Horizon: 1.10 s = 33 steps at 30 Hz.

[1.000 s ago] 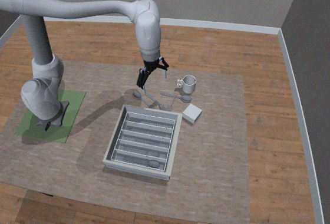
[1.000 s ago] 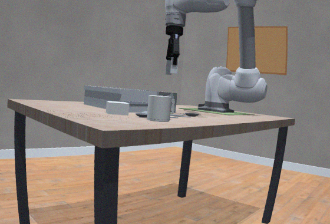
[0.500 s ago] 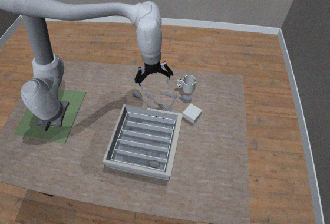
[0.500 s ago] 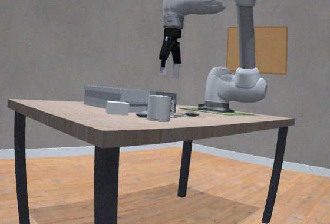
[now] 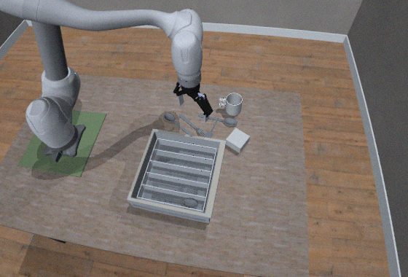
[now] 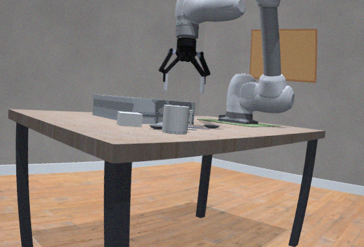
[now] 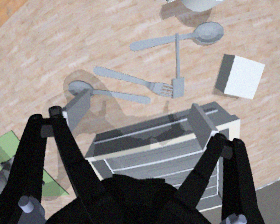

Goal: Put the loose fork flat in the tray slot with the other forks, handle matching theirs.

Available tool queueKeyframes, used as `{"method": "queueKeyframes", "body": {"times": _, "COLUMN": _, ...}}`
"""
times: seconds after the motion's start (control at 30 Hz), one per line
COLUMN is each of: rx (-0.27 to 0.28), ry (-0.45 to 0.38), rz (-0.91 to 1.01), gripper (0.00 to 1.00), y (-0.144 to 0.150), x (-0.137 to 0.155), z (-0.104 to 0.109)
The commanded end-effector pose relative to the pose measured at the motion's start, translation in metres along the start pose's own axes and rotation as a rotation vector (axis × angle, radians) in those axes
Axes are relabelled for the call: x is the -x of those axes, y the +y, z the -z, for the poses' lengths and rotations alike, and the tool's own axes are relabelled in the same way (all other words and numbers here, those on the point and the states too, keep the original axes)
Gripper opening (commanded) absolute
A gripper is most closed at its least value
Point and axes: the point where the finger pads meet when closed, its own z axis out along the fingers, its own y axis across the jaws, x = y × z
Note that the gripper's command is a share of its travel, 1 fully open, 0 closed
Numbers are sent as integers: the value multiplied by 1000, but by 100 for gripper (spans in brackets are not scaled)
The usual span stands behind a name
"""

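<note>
Fingers (image 5: 205,118) (image 6: 166,82) stand wide open in the top view, with nothing between them, above the cutlery on the bench (image 5: 262,189) (image 6: 62,123) (image 7: 41,50). Beneath them the loose fork (image 5: 190,124) (image 7: 123,76) lies outside the slotted tray (image 5: 216,178) (image 6: 120,104) (image 7: 234,126), on the side facing the mug (image 5: 234,105) (image 6: 175,119) (image 7: 201,4), its tines angled toward the rim. A spoon (image 5: 169,116) (image 6: 212,126) (image 7: 80,88) lies to one side of it; to the other are a square-headed utensil (image 5: 209,135) (image 7: 178,87) and a second spoon (image 5: 230,122) (image 6: 158,123) (image 7: 208,33). A white block (image 5: 237,139) (image 6: 129,119) (image 7: 246,77) sits just beside a tray corner. Inside, faint fork tines (image 5: 190,190) show in the slot next to the end slot, which holds another spoon (image 5: 190,203). From the exterior, the fingers point down, well apart and above the bench, and the mug stands upright in front of the tray; the loose fork is too hard to pick out there. In the wrist view, the fingers spread to either side with their grip empty, one overlapping the first spoon and the other the tray. Between those two in the picture, the loose fork lies with its tines close to the square head; whether they touch, I cannot tell. The square-headed utensil's handle reaches the second spoon's.
</note>
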Motion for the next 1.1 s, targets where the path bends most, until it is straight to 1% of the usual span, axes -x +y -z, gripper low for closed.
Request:
{"method": "queueKeyframes", "body": {"times": 0.0, "rx": 13, "ry": -9, "rz": -279, "gripper": 100, "y": 3, "x": 1, "z": -9}}
{"method": "queueKeyframes", "body": {"times": 0.07, "rx": 11, "ry": -4, "rz": -408, "gripper": 100, "y": 5, "x": 1, "z": -14}}
{"method": "queueKeyframes", "body": {"times": 0.13, "rx": 11, "ry": -4, "rz": -408, "gripper": 100, "y": 5, "x": 1, "z": -14}}
{"method": "queueKeyframes", "body": {"times": 0.17, "rx": 11, "ry": -1, "rz": -589, "gripper": 100, "y": 5, "x": 1, "z": -16}}
{"method": "queueKeyframes", "body": {"times": 0.27, "rx": 8, "ry": 4, "rz": -739, "gripper": 100, "y": 7, "x": 2, "z": -21}}
{"method": "queueKeyframes", "body": {"times": 0.63, "rx": 14, "ry": 8, "rz": -1439, "gripper": 100, "y": 10, "x": 3, "z": -31}}
{"method": "queueKeyframes", "body": {"times": 0.7, "rx": 14, "ry": 8, "rz": -1439, "gripper": 100, "y": 10, "x": 3, "z": -31}}
{"method": "queueKeyframes", "body": {"times": 0.73, "rx": 30, "ry": 0, "rz": -1613, "gripper": 100, "y": 10, "x": 3, "z": -31}}
{"method": "queueKeyframes", "body": {"times": 0.8, "rx": 45, "ry": -6, "rz": -1697, "gripper": 100, "y": 11, "x": 3, "z": -32}}
{"method": "queueKeyframes", "body": {"times": 0.87, "rx": 45, "ry": -6, "rz": -1699, "gripper": 100, "y": 11, "x": 3, "z": -32}}
{"method": "queueKeyframes", "body": {"times": 0.9, "rx": 45, "ry": -6, "rz": -1699, "gripper": 17, "y": 11, "x": 3, "z": -32}}
{"method": "queueKeyframes", "body": {"times": 1.07, "rx": 45, "ry": -6, "rz": -1699, "gripper": 17, "y": 11, "x": 3, "z": -32}}
